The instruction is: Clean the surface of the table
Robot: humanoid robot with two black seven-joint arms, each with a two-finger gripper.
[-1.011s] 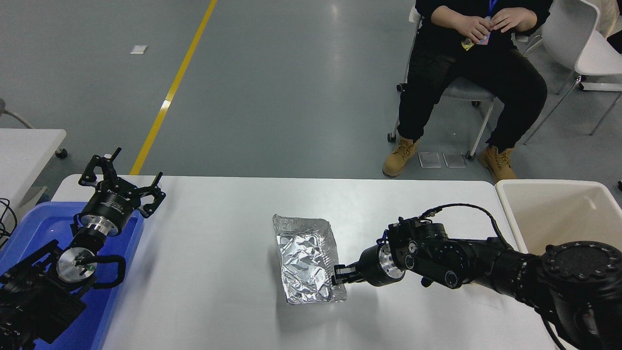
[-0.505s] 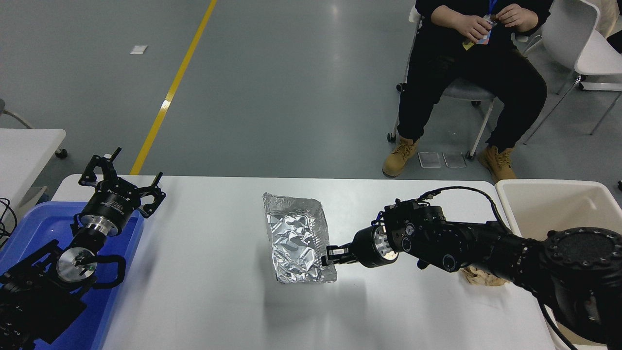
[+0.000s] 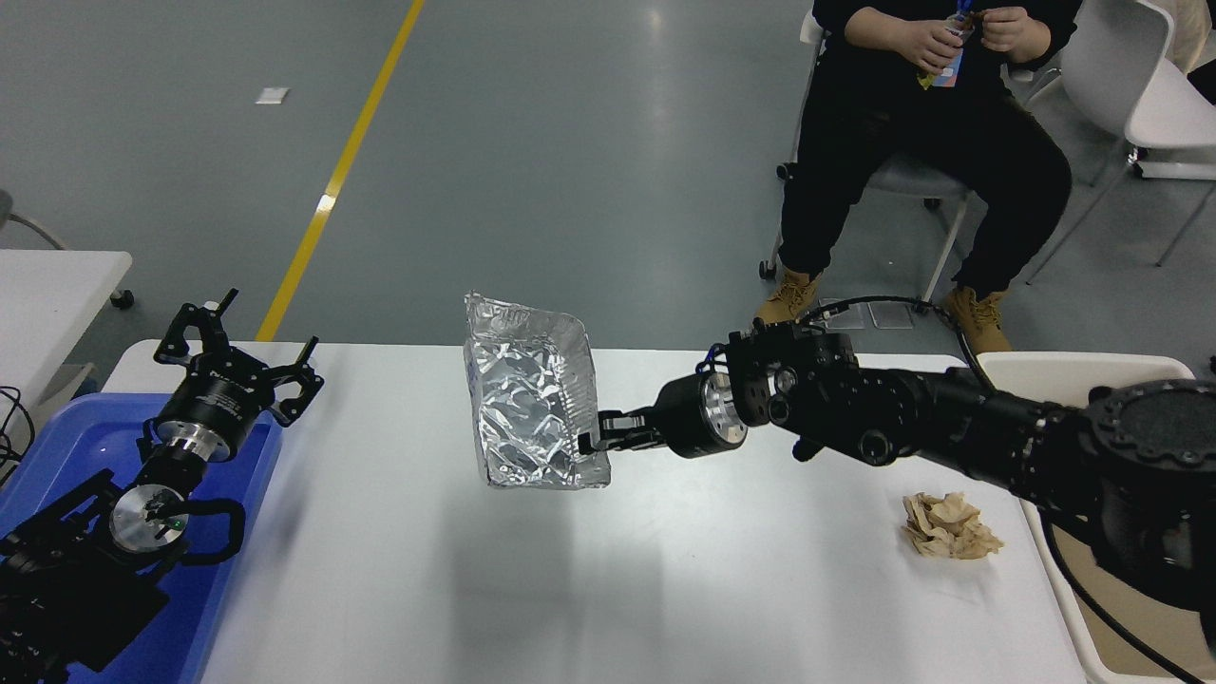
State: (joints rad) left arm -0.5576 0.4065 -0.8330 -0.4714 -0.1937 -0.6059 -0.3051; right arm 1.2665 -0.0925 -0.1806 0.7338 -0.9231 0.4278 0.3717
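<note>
The desk [image 3: 399,589] is a wide, smooth, matte white top with rounded corners, its long axis running left to right across the head view and filling the lower half of it. No brand, label or writing can be read on anything here.

The right gripper [image 3: 591,442] reaches in from the right and is clenched on the near right rim of a foil tray [image 3: 530,404]. The tray is rectangular, made of crinkled shiny aluminium, and hangs above the desk, tilted so that its hollow inside faces the camera and its long axis runs away from the robot. Its grey shadow falls on the white top below.

Near the right end of the desk lies a crumpled ball of tan paper [image 3: 948,526]. A cream plastic tub [image 3: 1069,366] stands just past that right end.

The left gripper [image 3: 249,356] is parked at the lower left with its fingers spread, above the far corner of a blue bin [image 3: 85,432].

A person [image 3: 926,133] in black clothes and tan boots sits on a chair beyond the desk.
</note>
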